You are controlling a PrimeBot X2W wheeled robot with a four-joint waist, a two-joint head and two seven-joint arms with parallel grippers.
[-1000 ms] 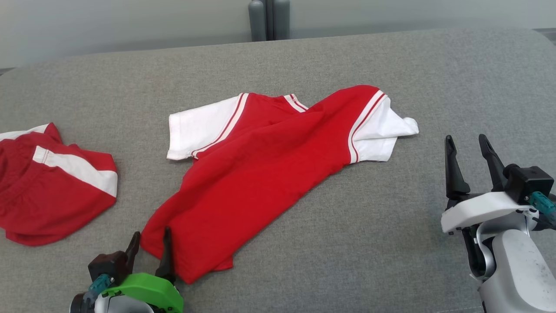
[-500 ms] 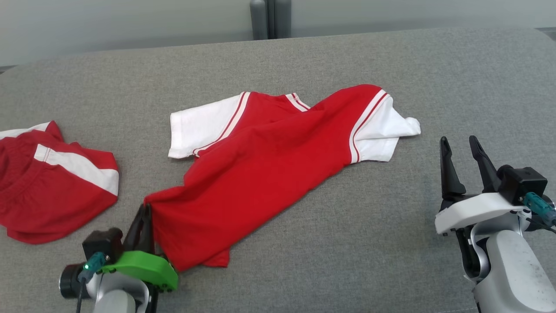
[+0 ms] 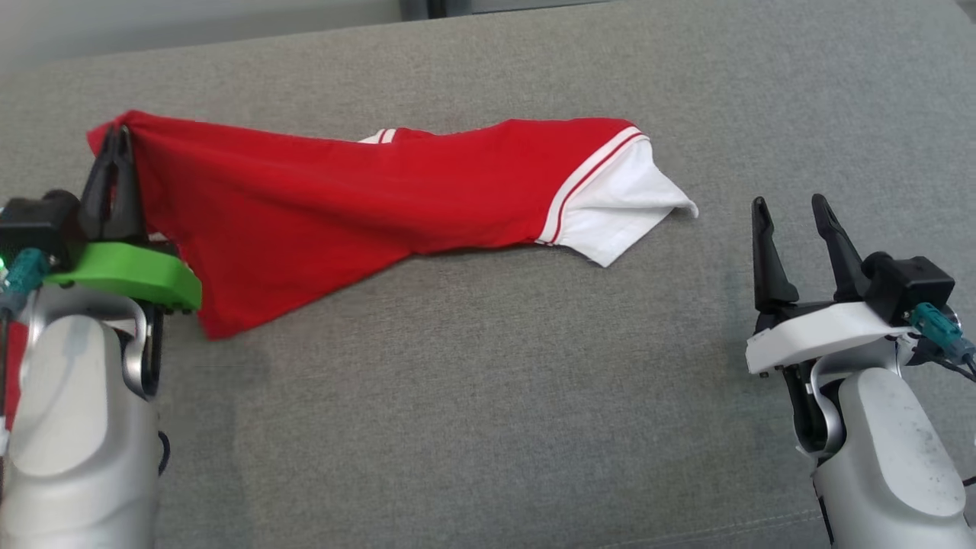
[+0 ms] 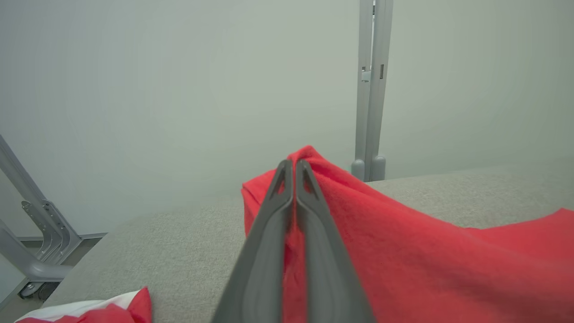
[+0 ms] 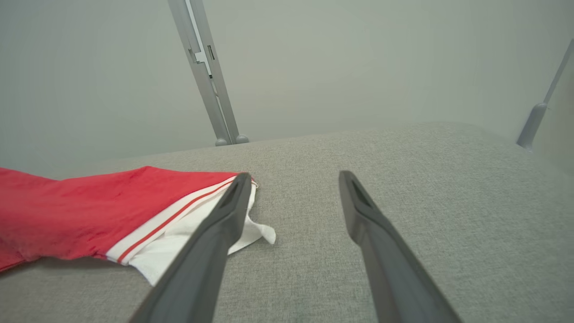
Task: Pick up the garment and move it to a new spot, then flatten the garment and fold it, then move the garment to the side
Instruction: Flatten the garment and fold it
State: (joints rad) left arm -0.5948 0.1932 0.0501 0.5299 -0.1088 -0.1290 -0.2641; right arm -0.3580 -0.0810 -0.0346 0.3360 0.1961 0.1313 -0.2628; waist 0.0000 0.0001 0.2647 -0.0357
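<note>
We are in the first step, picking the garment up to carry it to a new spot. Our left gripper point(image 3: 116, 141) has its fingers pressed together on one red corner of the garment point(image 3: 343, 198) and holds that corner raised at the left of the head view. From there the red cloth slopes down to the right, and the far end with the white sleeve point(image 3: 619, 210) lies on the grey counter point(image 3: 496, 396). So the garment is partly lifted and partly resting. Our right gripper point(image 3: 789, 204) hovers at the right, fingers wide apart and holding nothing, near the sleeve but clear of it.

As we judge it, the next move calls for letting the pinched corner go here and then moving to the garment's near corner. A second grip by the right fingers, on the sleeve end or another corner, would let us pull the cloth taut and lay it flat for folding. Another red-and-white cloth point(image 4: 89, 309) lies low in the left wrist view, and we should keep the garment off it.
</note>
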